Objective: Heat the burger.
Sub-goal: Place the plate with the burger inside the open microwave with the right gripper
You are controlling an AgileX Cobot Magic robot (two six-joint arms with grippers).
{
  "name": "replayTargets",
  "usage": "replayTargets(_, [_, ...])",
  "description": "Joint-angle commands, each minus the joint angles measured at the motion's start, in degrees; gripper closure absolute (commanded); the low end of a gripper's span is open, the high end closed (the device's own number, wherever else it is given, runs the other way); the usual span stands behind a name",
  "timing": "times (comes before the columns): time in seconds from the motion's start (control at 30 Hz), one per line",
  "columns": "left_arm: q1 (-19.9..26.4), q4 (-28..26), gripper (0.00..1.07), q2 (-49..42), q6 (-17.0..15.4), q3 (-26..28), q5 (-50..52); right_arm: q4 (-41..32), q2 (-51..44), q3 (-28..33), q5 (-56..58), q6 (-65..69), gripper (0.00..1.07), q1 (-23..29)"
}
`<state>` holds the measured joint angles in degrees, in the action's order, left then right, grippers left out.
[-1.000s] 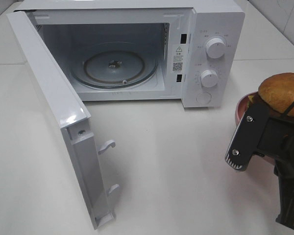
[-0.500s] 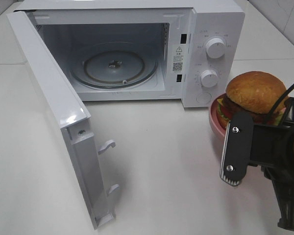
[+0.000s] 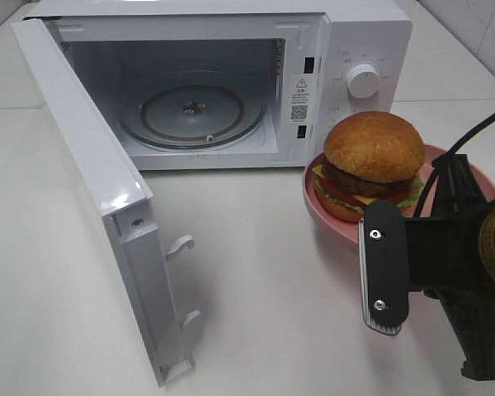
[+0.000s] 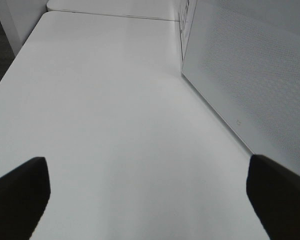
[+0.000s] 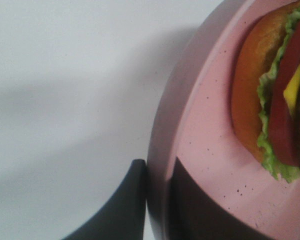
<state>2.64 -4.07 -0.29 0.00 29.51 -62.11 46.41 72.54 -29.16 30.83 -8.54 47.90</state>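
Observation:
The burger (image 3: pixel 373 157), with its golden bun, dark patty, cheese, tomato and lettuce, sits on a shallow pink plate (image 3: pixel 318 198) just right of the open microwave (image 3: pixel 346 49). My right gripper (image 3: pixel 379 231) is shut on the plate's near rim. The right wrist view shows the pink rim (image 5: pixel 162 150) pinched between the gripper's (image 5: pixel 157 207) dark fingers, with the burger (image 5: pixel 270 100) beside them. My left gripper (image 4: pixel 149 200) stands open over bare table beside the door; it does not show in the high view.
The microwave door (image 3: pixel 82 165) swings far out to the left, latch hooks facing the middle. The glass turntable (image 3: pixel 191 111) lies bare inside. The burger covers the lower knob; the upper knob (image 3: pixel 363 80) shows. White table (image 3: pixel 256 289) lies in front.
My right gripper has carried the plate and burger leftward from the right edge to the microwave's front right. The left gripper stays open.

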Motion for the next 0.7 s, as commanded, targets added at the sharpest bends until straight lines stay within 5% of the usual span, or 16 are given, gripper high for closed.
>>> replayTargets(0.03, [-0.06,-0.17,0.07,-0.74,-0.74,-0.06,0.97,2.86,-0.34,0.06,-2.98,-1.83,1.05,0.06])
replayTargets(0.5, [-0.06,-0.17,0.07,-0.74,-0.74,-0.06,0.97,2.01,-0.34,0.06,-13.41,-12.49,1.04,0.06])
replayTargets(0.7, [-0.06,-0.17,0.07,-0.74,-0.74,-0.06,0.97,-5.61,-0.34,0.06,-13.92,-23.72,1.04,0.06])
